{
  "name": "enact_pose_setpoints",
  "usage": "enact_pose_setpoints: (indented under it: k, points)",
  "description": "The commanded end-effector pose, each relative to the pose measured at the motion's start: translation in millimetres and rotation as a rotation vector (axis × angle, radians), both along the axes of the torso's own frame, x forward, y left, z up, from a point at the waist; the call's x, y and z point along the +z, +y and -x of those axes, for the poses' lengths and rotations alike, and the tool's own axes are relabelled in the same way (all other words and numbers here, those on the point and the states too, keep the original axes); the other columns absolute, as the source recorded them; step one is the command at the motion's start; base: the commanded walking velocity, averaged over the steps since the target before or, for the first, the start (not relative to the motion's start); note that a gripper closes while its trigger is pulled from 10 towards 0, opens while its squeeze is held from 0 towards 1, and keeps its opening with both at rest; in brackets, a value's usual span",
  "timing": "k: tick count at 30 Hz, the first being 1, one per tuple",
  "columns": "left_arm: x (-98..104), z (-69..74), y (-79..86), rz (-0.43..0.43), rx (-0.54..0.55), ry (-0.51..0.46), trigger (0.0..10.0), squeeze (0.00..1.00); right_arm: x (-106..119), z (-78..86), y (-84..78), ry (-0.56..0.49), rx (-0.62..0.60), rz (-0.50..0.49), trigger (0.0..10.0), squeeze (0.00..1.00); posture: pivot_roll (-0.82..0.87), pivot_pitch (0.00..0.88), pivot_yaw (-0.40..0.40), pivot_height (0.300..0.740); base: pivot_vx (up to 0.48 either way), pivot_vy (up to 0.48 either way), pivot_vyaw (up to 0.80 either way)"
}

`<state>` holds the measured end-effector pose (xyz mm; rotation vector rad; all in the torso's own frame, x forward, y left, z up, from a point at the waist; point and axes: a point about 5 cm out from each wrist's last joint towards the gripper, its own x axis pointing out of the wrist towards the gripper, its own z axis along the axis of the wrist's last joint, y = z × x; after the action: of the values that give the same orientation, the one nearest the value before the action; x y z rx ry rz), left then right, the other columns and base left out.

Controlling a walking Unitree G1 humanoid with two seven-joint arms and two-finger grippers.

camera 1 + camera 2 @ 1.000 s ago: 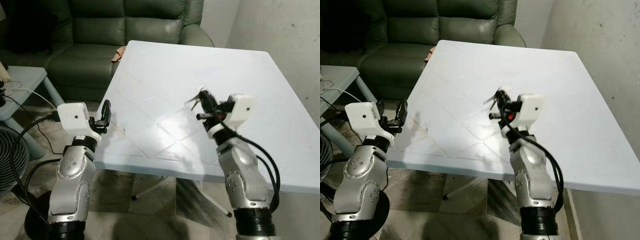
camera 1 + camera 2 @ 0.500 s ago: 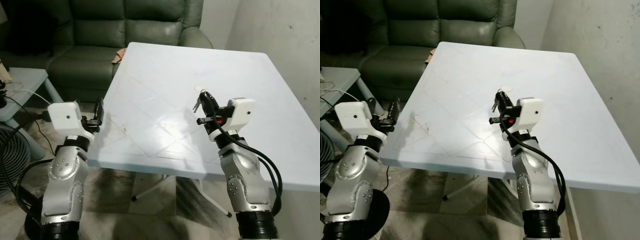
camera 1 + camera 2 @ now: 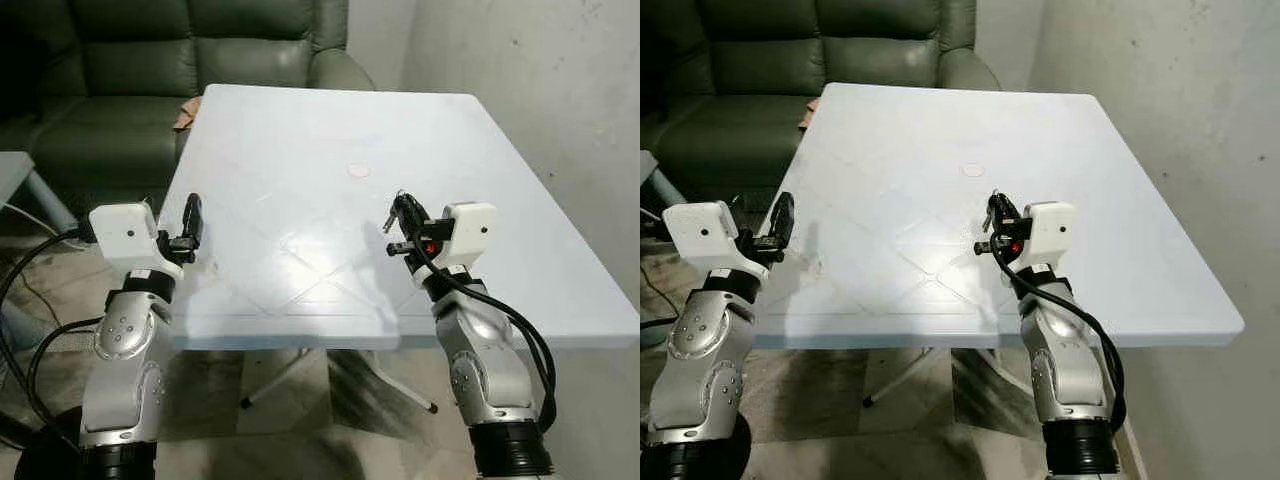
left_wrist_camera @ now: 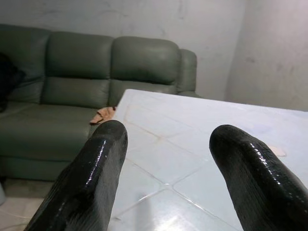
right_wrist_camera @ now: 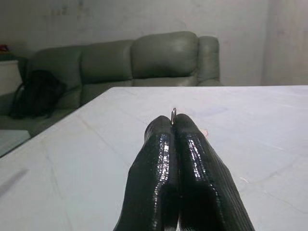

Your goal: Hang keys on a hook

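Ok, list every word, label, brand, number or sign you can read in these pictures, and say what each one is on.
No text can be read anywhere.
The table bears a small round mark, with no lettering to make out.
The keys in the right gripper are too small to show any stamp.

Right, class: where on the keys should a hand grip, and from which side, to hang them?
Probably as the right hand has them: pinch the keys at one end, coming level from the robot's side, so the small metal loop pokes past the fingertips, free for a hook.
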<state>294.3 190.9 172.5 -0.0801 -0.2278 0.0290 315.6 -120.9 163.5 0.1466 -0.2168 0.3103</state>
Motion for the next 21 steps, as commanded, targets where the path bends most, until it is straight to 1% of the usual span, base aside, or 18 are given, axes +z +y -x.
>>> enact_pose_setpoints:
  k: [1,12,15,19,21]
  points:
    - [-1.0,-0.9,-0.2,-0.008,0.009,0.002,10.0,0.0,2.2,-1.7,1.7,-0.014,0.005,0.018,10.0,0.0,-0.11,0.01,-0.018,0.74,0.0,0.0,-0.76]
    - [-3.4,-2.8,-1.8,0.051,-0.008,0.012,10.0,0.0,1.3,-2.7,2.4,-0.012,0.009,0.034,10.0,0.0,-0.11,0.0,-0.022,0.74,0.0,0.0,-0.76]
    - [-3.9,-3.1,-1.4,0.038,-0.005,0.016,10.0,0.0,0.9,-2.8,3.0,-0.011,0.013,0.035,10.0,0.0,-0.11,0.0,-0.025,0.74,0.0,0.39,-0.76]
    - [-7.6,-4.2,1.1,0.06,0.017,0.041,10.0,0.0,0.0,-2.9,4.0,-0.009,0.02,0.038,10.0,0.0,-0.11,0.0,-0.028,0.74,0.0,0.367,-0.76]
    - [-8.0,-4.3,2.1,0.05,0.029,0.044,10.0,0.0,0.0,-2.8,4.2,-0.009,0.022,0.038,10.0,0.0,-0.11,0.0,-0.028,0.74,0.0,0.0,-0.76]
